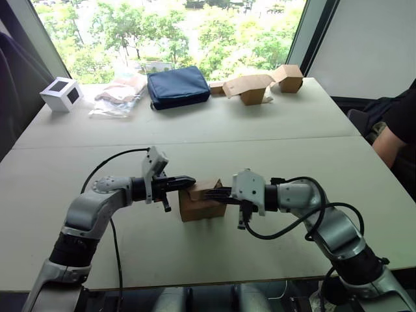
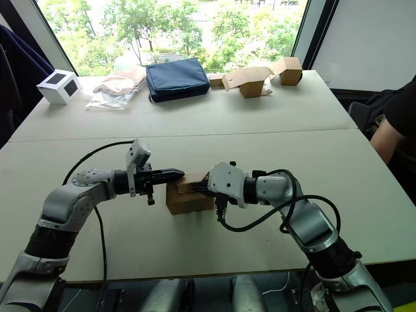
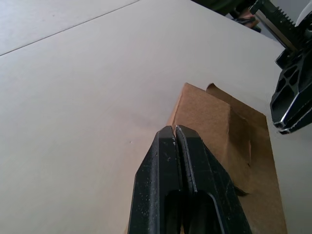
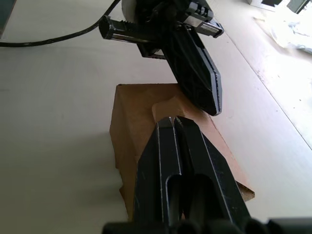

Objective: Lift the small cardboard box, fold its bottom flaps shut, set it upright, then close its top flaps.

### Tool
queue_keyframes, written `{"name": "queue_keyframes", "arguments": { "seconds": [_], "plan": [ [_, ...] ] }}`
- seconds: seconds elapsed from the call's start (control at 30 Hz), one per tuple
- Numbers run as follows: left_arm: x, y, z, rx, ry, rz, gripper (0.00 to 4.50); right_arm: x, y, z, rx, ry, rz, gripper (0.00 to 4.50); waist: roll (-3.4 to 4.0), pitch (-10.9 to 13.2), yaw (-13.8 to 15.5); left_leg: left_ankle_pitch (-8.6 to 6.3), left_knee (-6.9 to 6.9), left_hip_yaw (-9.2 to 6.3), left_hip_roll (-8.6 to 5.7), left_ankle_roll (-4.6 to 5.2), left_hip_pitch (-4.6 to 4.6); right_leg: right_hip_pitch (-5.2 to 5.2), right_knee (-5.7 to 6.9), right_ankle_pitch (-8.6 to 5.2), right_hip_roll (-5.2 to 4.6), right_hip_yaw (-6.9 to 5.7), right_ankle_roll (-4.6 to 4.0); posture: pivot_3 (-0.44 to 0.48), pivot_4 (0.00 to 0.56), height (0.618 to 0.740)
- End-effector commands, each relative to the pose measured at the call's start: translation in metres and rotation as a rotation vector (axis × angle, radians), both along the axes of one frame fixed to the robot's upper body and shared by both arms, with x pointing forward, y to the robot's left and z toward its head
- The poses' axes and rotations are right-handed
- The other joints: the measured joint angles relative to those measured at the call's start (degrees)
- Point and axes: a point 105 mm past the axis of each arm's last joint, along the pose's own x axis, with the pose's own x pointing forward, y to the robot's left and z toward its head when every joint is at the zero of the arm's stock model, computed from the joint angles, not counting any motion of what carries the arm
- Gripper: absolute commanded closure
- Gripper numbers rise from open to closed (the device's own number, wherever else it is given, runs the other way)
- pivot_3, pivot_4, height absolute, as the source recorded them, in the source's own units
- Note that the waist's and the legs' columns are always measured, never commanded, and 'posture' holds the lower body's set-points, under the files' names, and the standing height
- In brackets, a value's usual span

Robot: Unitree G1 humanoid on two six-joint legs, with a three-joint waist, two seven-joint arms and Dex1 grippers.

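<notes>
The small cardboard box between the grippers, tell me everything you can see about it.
The small cardboard box is plain brown corrugated card, a squat cuboid standing on the pale table near its front edge. Its top flaps are folded down, one with a notched tuck edge. The shut left gripper and shut right gripper both press on its top from opposite sides.

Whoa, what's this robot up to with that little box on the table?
It is closing up the small cardboard box, which stands on the table in front of it. Both grippers, the left gripper and the right gripper, are shut and pressing down on the top flaps from opposite sides. The flaps lie nearly flat. Other boxes, a blue pouch and a white cube sit untouched by the window.
</notes>
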Motion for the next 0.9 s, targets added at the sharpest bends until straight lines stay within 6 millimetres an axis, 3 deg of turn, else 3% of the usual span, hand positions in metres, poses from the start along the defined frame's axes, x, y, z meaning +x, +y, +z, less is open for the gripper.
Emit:
{"name": "queue_keyframes", "arguments": {
  "seconds": [0.03,0.37,0.9],
  "plan": [
    [0.001,0.001,0.010,-0.024,-0.027,0.003,4.46,-0.001,0.006,0.005,-0.008,-0.052,0.027,4.50,0.00,0.0,0.0,0.00,0.00,0.00,0.00,0.00,0.00,0.00,0.00,0.00,0.00,0.00,0.00,0.000,0.150,0.740],
    [0.002,0.002,0.012,-0.036,-0.029,0.010,4.46,0.004,0.010,-0.004,-0.057,-0.083,0.044,4.50,0.00,0.0,0.0,0.00,0.01,0.00,0.00,0.00,0.00,0.00,0.00,0.00,-0.01,0.00,0.00,0.000,0.150,0.740],
    [-0.001,-0.001,0.012,-0.034,-0.023,-0.002,4.46,0.019,0.000,-0.024,-0.191,-0.165,0.020,4.50,-0.01,0.0,0.1,0.01,0.01,0.00,0.00,-0.02,0.01,0.02,0.00,0.00,0.00,-0.01,0.00,0.000,0.150,0.740]
  ]
}}
